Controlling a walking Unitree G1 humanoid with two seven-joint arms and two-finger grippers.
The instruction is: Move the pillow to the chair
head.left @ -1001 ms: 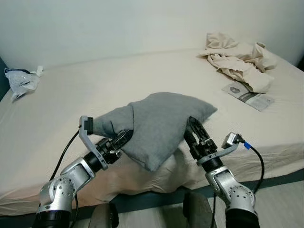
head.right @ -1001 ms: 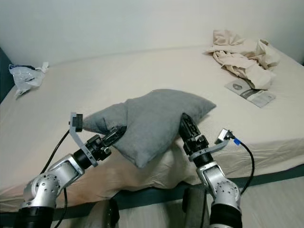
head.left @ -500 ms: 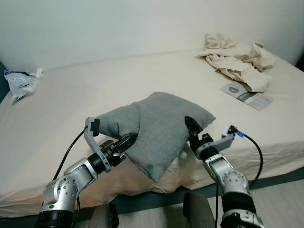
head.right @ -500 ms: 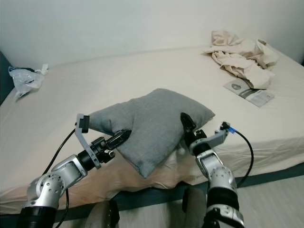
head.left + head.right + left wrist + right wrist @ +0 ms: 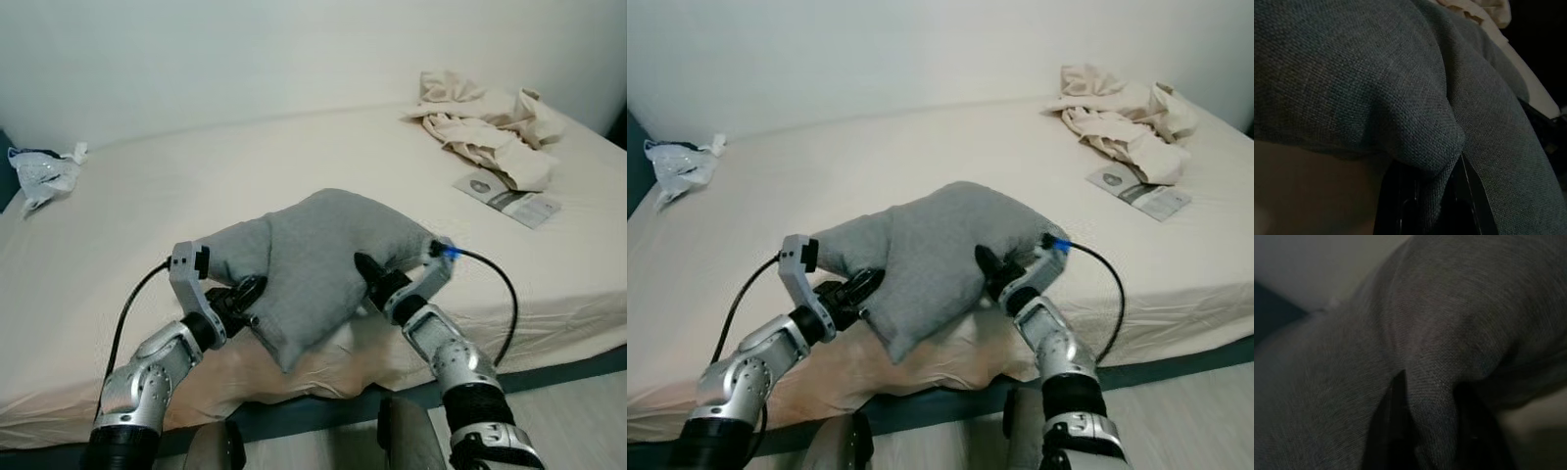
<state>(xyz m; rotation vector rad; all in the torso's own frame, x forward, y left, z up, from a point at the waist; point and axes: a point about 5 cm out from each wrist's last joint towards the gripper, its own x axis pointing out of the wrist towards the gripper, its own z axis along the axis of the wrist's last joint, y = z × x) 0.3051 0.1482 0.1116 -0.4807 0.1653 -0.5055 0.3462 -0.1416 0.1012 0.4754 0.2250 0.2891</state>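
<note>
Pillow point(image 5: 313, 259): grey, at the near edge of the bed point(image 5: 147, 225), lower and bunched narrower than a second ago.
Left gripper point(image 5: 247, 294): fingers pinched onto a fold at the pillow's left side, as before.
Right gripper point(image 5: 370, 274): has swung inward since a second ago, fingers clamped on a fold at the pillow's right side.
Far right: crumpled sheet point(image 5: 485, 127), booklet point(image 5: 507, 198).

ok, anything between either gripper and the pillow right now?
Nothing visible. The left gripper and right gripper each have a fold of the grey pillow pinched between their fingers, at its opposite sides by the bed edge.
</note>
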